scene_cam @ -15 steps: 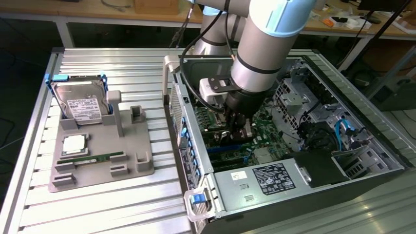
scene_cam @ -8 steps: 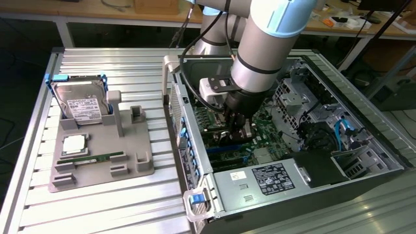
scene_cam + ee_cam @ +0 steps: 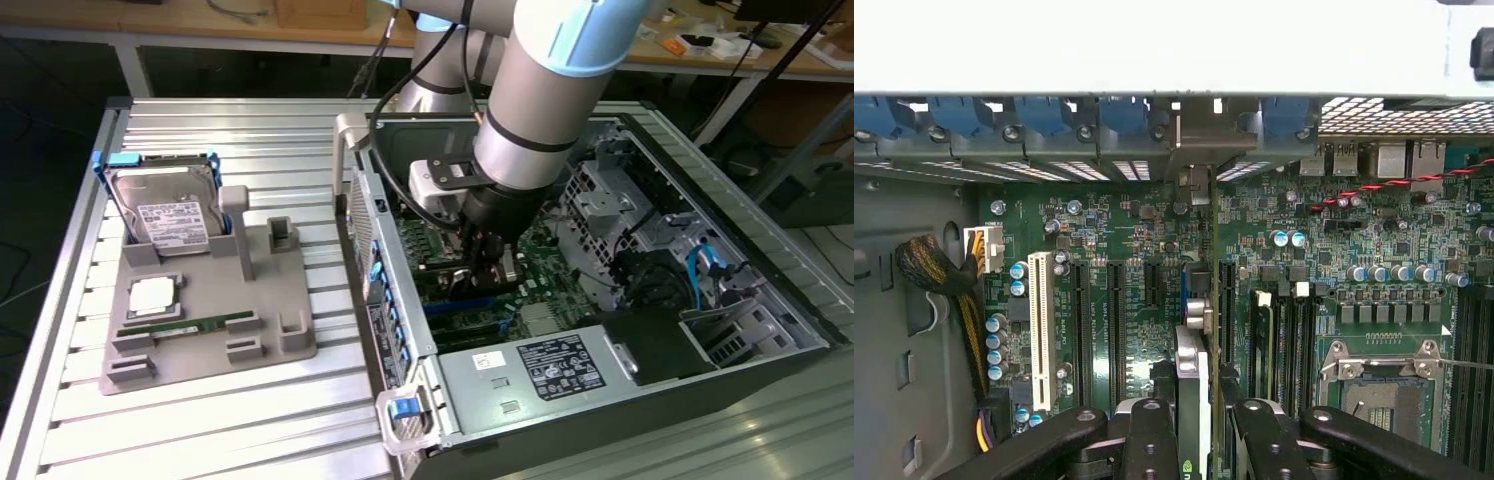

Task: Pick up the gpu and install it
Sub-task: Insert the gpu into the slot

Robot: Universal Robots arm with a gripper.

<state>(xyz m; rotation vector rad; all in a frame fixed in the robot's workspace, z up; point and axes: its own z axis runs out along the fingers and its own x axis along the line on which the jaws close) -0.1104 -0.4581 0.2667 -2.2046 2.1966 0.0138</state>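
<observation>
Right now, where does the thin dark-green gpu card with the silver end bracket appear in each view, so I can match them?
Exterior view: the gpu hangs under the gripper, inside the open computer case, over the motherboard.
Wrist view: the gpu stands edge-on between the gripper's black fingers, above the expansion slots.
Shared landmark: the green motherboard.

Bright overhead light, glare on the white top edge, sharp focus.
</observation>
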